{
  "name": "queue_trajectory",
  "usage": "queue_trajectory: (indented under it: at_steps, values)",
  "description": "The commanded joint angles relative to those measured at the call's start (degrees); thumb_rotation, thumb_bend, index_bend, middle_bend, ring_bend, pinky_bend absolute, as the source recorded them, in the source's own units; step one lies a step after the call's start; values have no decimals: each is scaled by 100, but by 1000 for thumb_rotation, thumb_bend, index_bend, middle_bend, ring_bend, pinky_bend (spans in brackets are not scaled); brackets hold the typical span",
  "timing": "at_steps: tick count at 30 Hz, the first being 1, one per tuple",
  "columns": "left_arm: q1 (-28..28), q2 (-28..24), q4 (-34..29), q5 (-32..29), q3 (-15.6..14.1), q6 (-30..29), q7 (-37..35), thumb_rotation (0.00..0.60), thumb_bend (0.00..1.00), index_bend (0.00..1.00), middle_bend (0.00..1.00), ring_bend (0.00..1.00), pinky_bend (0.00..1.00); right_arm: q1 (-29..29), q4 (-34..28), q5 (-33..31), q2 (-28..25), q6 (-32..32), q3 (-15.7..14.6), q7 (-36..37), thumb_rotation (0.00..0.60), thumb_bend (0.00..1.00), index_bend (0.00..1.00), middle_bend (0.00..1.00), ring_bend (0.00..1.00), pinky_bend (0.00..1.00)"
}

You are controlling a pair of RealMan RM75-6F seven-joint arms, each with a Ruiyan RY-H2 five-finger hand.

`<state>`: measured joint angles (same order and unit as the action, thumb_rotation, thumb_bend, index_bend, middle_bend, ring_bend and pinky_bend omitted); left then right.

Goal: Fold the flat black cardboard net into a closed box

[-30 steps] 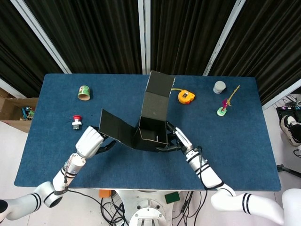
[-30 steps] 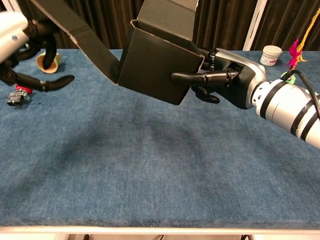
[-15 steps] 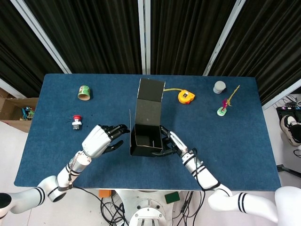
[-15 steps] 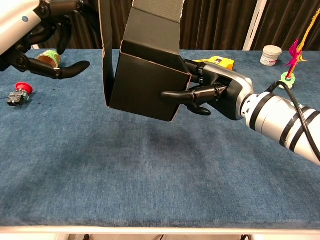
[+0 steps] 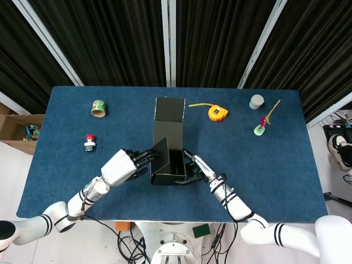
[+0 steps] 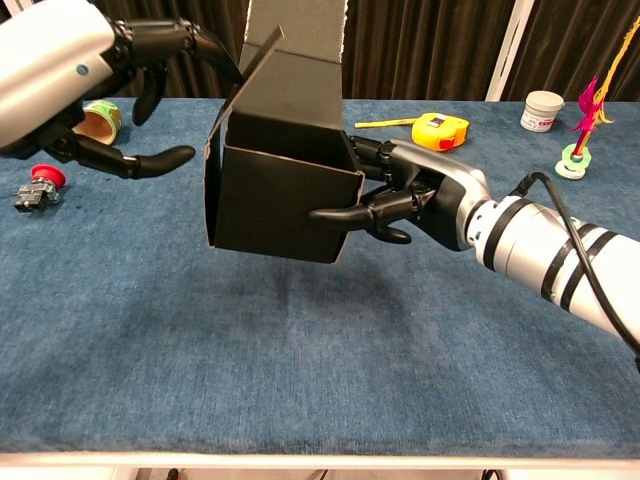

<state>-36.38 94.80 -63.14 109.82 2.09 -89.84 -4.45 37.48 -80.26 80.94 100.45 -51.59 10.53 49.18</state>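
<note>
Gripping the black cardboard box (image 6: 285,195) from its right side, my right hand (image 6: 405,195) has one finger laid along the front wall and the others behind the edge, and the chest view shows me the box hangs clear of the blue table (image 6: 300,380), its shadow on the cloth beneath, which the head view cannot tell me. My left hand (image 6: 130,80) is spread, its fingers apart; in the chest view its upper fingertips (image 6: 215,50) reach to the left side flap (image 6: 255,55) near the top, though I cannot tell if they truly touch it. From above, in the head view, I see the box interior open upward, the side flap slanting inward over it, and the tall lid panel (image 5: 169,118) standing at the far side, with both hands flanking the box, left hand (image 5: 125,165) and right hand (image 5: 195,168). Further out lie a red button (image 5: 89,142), a green cup (image 5: 98,108), a yellow tape measure (image 5: 216,113), a white jar (image 5: 256,101) and a pink toy on a green base (image 5: 260,126).
</note>
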Motion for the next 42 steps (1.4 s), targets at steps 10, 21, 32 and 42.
queue_trajectory:
  at_steps: [10, 21, 32, 42]
  values:
    - [-110, 74, 143, 76, -184, 96, 71, 600, 279, 252, 245, 690, 992, 52, 145, -1, 64, 50, -70, -57, 600, 292, 419, 441, 809, 1000]
    - [-263, 191, 420, 120, -446, 444, -1, 600, 278, 256, 249, 690, 996, 124, 447, -9, 231, 72, -111, -331, 600, 294, 419, 441, 809, 1000]
    - [-379, 597, 1276, 197, -705, 671, -36, 600, 277, 281, 276, 690, 998, 224, 1028, 70, 514, 103, -205, -601, 600, 300, 419, 438, 809, 1000]
    - [-325, 885, 1733, 191, -987, 787, -161, 600, 274, 322, 321, 691, 995, 246, 1515, 325, 711, -77, -359, -610, 600, 305, 419, 432, 809, 1000]
